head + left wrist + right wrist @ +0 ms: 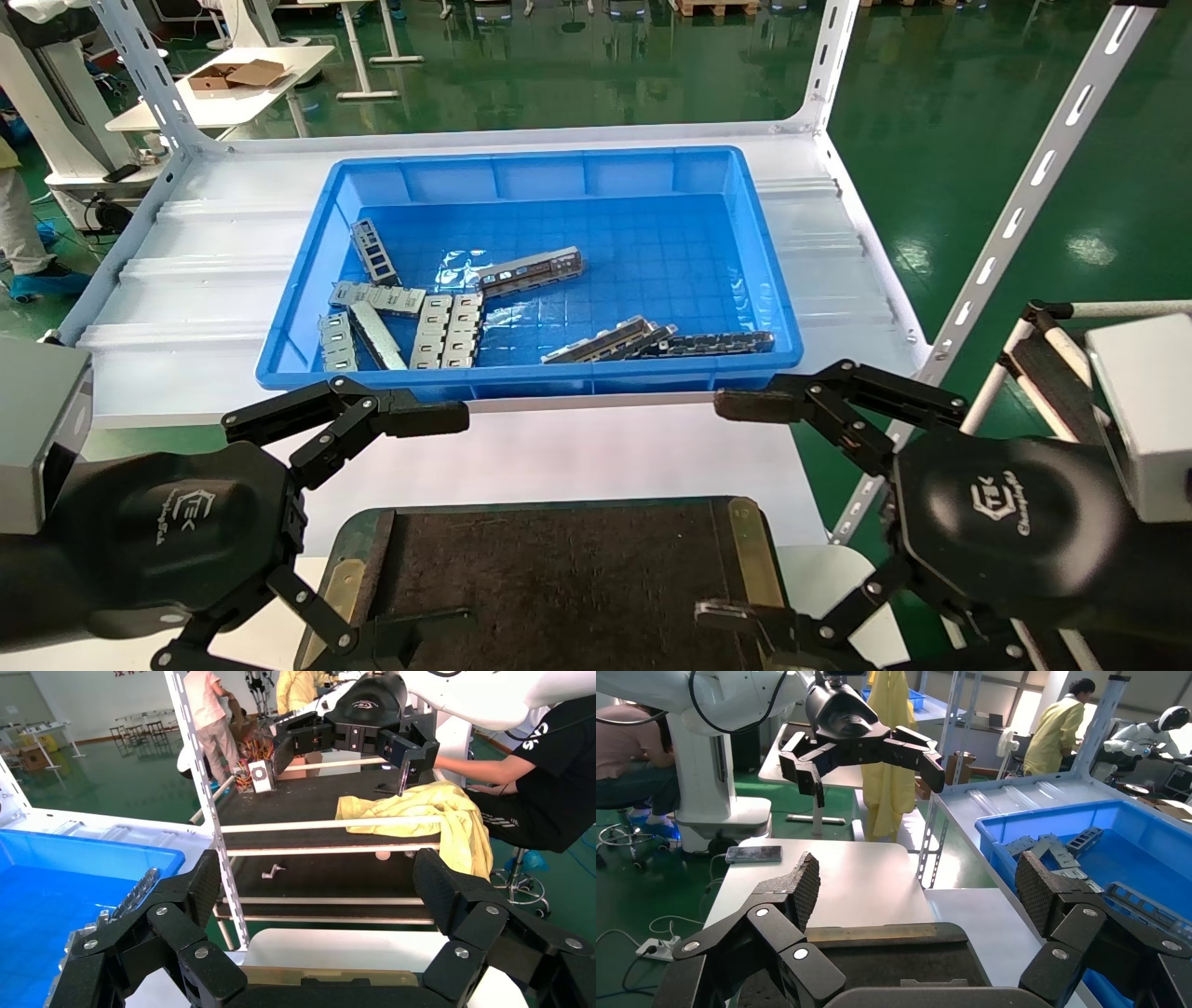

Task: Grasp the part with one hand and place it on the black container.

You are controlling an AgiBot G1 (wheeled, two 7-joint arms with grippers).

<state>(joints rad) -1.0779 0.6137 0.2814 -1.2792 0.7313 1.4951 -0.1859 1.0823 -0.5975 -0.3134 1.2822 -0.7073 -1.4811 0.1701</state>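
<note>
Several silver-grey parts lie in the blue bin; one part (531, 270) rests near the middle and another (603, 341) lies by the front wall, next to a darker strip (717, 343). The black container (559, 578) sits close in front of me, with brass side strips. My left gripper (456, 518) hovers open over the container's left end, with nothing between its fingers. The right gripper (722, 508) hovers open over the right end, also empty. The wrist views show the left gripper (318, 881) and the right gripper (919, 881) facing each other, with the container (891, 959) below them.
The blue bin (521, 377) stands on a white shelf (186, 280) framed by slotted uprights (1024, 196). A white table (559, 457) lies between shelf and container. A side rack (1043, 363) stands at my right, with a yellow cloth (422, 811) on it.
</note>
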